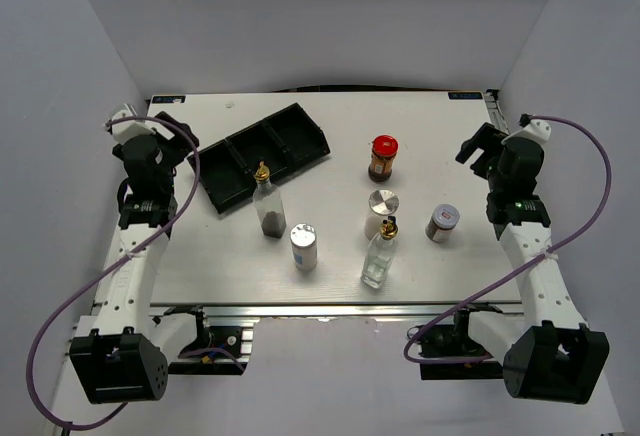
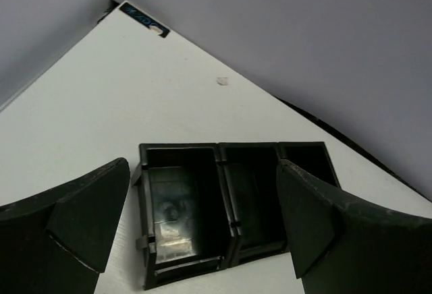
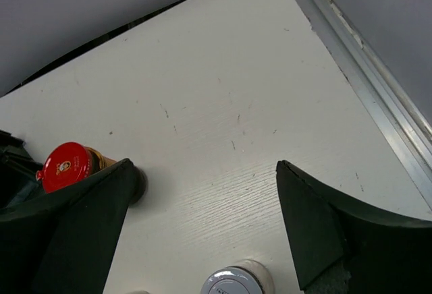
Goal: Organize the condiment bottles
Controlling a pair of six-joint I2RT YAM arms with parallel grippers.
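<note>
Our left end effector [image 2: 199,223] and right end effector [image 3: 199,230] gape empty, and we judge gripping a first bottle [image 1: 267,208] comes next.

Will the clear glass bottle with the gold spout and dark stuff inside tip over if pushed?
Likely, if pushed up high: the clear glass bottle stands tall and narrow. Its dark contents sit low, which may steady it somewhat. Being glass, it could slip in a grip or break.
</note>
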